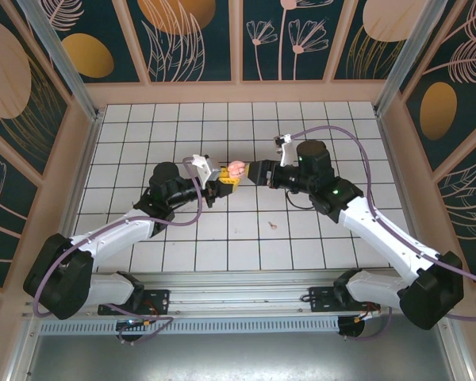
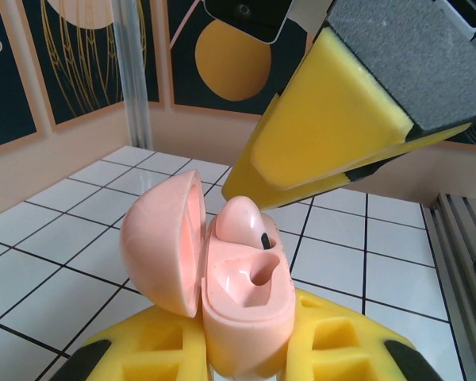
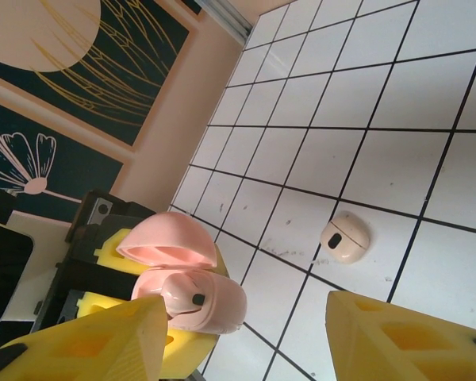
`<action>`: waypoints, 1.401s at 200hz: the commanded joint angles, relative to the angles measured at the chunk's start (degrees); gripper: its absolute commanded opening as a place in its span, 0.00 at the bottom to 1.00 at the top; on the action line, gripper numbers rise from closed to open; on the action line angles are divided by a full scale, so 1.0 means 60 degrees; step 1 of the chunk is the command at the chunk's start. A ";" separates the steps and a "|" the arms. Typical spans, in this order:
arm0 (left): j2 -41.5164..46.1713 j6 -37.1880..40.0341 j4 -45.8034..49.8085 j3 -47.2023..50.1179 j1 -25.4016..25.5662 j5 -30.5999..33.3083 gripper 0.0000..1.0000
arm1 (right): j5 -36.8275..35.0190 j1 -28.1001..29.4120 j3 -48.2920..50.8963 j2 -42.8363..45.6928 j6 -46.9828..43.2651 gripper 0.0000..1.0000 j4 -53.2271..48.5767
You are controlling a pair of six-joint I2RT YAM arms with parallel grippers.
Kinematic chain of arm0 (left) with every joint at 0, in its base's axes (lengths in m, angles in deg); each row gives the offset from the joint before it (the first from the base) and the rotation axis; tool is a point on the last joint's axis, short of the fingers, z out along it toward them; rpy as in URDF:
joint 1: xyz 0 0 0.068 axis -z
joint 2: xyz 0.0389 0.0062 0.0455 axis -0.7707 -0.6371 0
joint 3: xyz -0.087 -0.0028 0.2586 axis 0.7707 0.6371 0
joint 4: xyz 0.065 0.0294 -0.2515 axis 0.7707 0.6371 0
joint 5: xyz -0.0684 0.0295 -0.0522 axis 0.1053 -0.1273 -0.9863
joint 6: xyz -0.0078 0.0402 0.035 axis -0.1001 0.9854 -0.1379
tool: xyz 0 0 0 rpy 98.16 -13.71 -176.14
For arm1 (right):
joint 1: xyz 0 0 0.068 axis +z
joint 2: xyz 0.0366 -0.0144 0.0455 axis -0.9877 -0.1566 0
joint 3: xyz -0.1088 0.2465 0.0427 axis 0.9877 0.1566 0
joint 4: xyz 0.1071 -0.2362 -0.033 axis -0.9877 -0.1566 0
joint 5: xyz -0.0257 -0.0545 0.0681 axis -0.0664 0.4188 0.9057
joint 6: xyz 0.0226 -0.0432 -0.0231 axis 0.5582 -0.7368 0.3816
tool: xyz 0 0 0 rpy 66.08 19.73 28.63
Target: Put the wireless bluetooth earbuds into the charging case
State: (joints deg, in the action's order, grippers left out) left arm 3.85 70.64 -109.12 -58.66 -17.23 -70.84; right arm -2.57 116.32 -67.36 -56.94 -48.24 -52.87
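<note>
The pale pink charging case (image 2: pixel 246 305) stands upright with its lid (image 2: pixel 160 238) swung open, and my left gripper (image 2: pixel 246 359) is shut on its lower body between yellow fingers (image 2: pixel 147 349). One earbud (image 2: pixel 243 224) sits in the far socket; the near socket (image 2: pixel 258 274) is bare. In the top view the case (image 1: pixel 236 168) hangs above the middle of the floor. My right gripper (image 1: pixel 258 172) is just right of it, open, with nothing between its jaws (image 3: pixel 246 341). One of its fingers (image 2: pixel 325 119) hovers above the case. A second earbud (image 3: pixel 345 238) lies loose on a tile (image 1: pixel 273 225).
The white tiled floor (image 1: pixel 182 127) is ringed by peach and dark patterned walls (image 1: pixel 87 48). Metal posts (image 1: pixel 55 48) stand at the back corners. A rail (image 1: pixel 238 282) runs along the near edge by both arm bases.
</note>
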 commanded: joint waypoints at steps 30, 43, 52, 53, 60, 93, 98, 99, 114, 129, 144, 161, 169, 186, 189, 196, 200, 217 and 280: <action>0.0198 0.0044 -0.0309 -0.0266 0.0050 -0.0209 0.16 | 0.0252 -0.0007 -0.0527 -0.0159 -0.0157 0.56 0.0205; 0.0202 0.0046 -0.0310 -0.0266 0.0041 -0.0210 0.16 | 0.0282 0.0017 -0.0498 -0.0236 -0.0142 0.56 0.0221; 0.0200 0.0042 -0.0310 -0.0267 0.0045 -0.0207 0.16 | 0.0297 0.0009 -0.0457 -0.0270 -0.0142 0.56 0.0222; 0.0200 0.0042 -0.0310 -0.0267 0.0040 -0.0207 0.16 | 0.0304 0.0019 -0.0463 -0.0277 -0.0135 0.55 0.0221; 0.0200 0.0042 -0.0310 -0.0266 0.0042 -0.0207 0.16 | 0.0312 0.0029 -0.0438 -0.0309 -0.0128 0.55 0.0205; 0.0229 0.0042 -0.0309 -0.0280 0.0045 -0.0220 0.16 | 0.0106 0.0077 -0.0309 -0.0450 -0.0127 0.54 -0.0163; 0.0236 0.0053 -0.0308 -0.0278 0.0047 -0.0219 0.16 | 0.0066 0.0088 -0.0294 -0.0475 -0.0126 0.54 -0.0244; 0.0240 0.0048 -0.0309 -0.0279 0.0048 -0.0220 0.16 | 0.0050 0.0088 -0.0286 -0.0475 -0.0134 0.54 -0.0254; 0.0238 0.0042 -0.0312 -0.0272 0.0043 -0.0233 0.16 | -0.0085 0.0102 -0.0220 -0.0520 -0.0157 0.53 -0.0471; 0.0266 0.0053 -0.0309 -0.0266 0.0048 -0.0203 0.16 | -0.0184 0.0103 -0.0134 -0.0542 -0.0168 0.53 -0.0678; 0.0273 0.0058 -0.0296 -0.0254 0.0045 -0.0200 0.16 | -0.0185 0.0128 -0.0104 -0.0522 -0.0158 0.52 -0.0777; 0.0258 0.0057 -0.0287 -0.0251 0.0049 -0.0192 0.16 | -0.0201 0.0147 -0.0171 -0.0426 -0.0157 0.52 -0.0807; 0.0248 0.0063 -0.0257 -0.0250 0.0046 -0.0182 0.16 | -0.0258 0.0148 -0.0243 -0.0369 -0.0184 0.52 -0.0867; 0.0256 0.0097 -0.0201 -0.0200 0.0039 -0.0100 0.16 | -0.0496 0.0110 -0.0455 -0.0201 -0.0284 0.52 -0.1289; 0.0258 0.0111 -0.0187 -0.0173 0.0046 -0.0084 0.16 | -0.0531 0.0100 -0.0498 -0.0160 -0.0301 0.52 -0.1410; 0.0281 0.0147 -0.0137 -0.0125 0.0041 -0.0036 0.16 | -0.0599 0.0072 -0.0568 -0.0082 -0.0331 0.52 -0.1702; 0.0287 0.0172 -0.0114 -0.0086 0.0042 0.0004 0.16 | -0.0610 0.0058 -0.0611 -0.0026 -0.0332 0.52 -0.1878; 0.0360 0.0276 0.0098 0.0091 0.0041 0.0308 0.16 | -0.0813 -0.0065 -0.0629 0.0131 -0.0265 0.52 -0.2836; 0.0727 0.0461 0.0635 0.0615 0.0043 0.0608 0.16 | -0.1372 -0.0291 0.0251 -0.0489 0.0795 0.50 -0.5720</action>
State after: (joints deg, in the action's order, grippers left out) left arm 6.67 72.19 -106.37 -56.10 -17.19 -68.35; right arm -8.91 114.44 -68.84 -58.03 -46.44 -78.83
